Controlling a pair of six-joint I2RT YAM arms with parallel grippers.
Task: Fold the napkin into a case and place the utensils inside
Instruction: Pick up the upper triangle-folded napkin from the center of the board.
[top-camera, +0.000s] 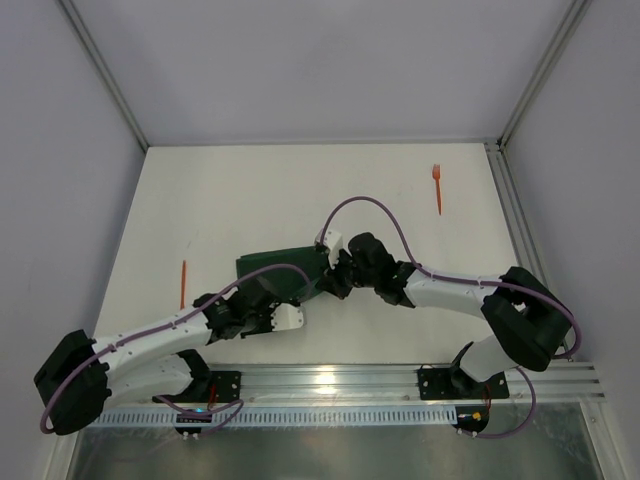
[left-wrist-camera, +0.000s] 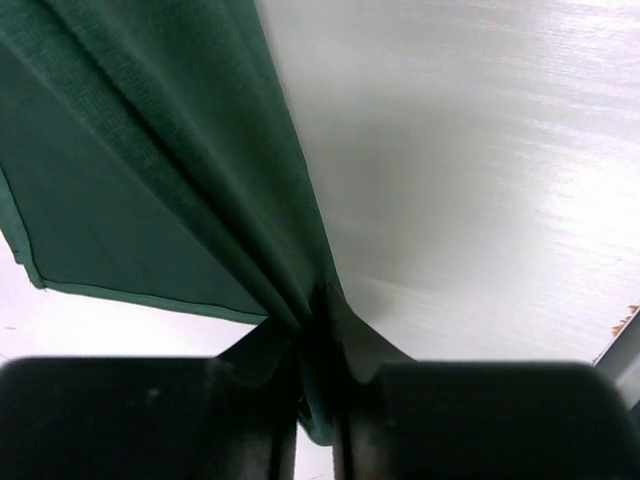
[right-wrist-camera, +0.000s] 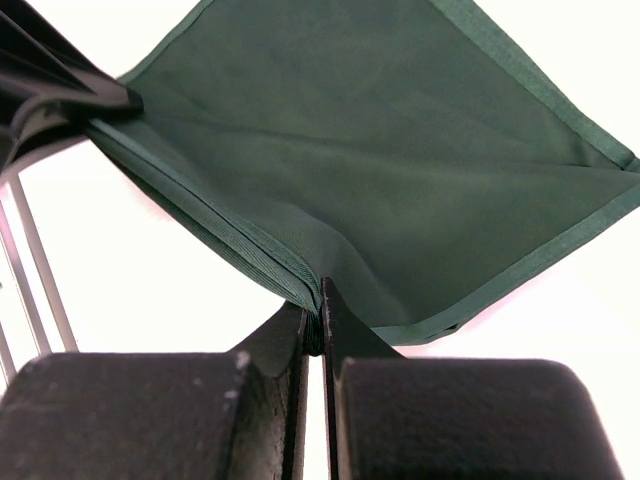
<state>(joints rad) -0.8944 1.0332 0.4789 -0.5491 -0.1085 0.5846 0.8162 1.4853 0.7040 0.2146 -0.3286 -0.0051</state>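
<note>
Out on the counter (top-camera: 250, 190), the napkin (top-camera: 280, 272) is pinched both ends: left fingers (left-wrist-camera: 360, 345) clamp a bunched fold, right fingers (right-wrist-camera: 278, 335) nip a folded edge; left arm (top-camera: 150, 345) and right arm (top-camera: 450, 290) reach in low.

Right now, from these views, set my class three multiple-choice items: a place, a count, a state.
1. Where does the orange fork lie? A far right of the table; B near left edge; C at the centre.
2. How many orange utensils lie on the table? A one; B two; C four.
3. The right gripper is: A open; B shut on the napkin; C holding the fork.
1 A, alone near the far right corner. 2 B, fork plus one at left. 3 B, cloth pinched between its fingers.
</note>
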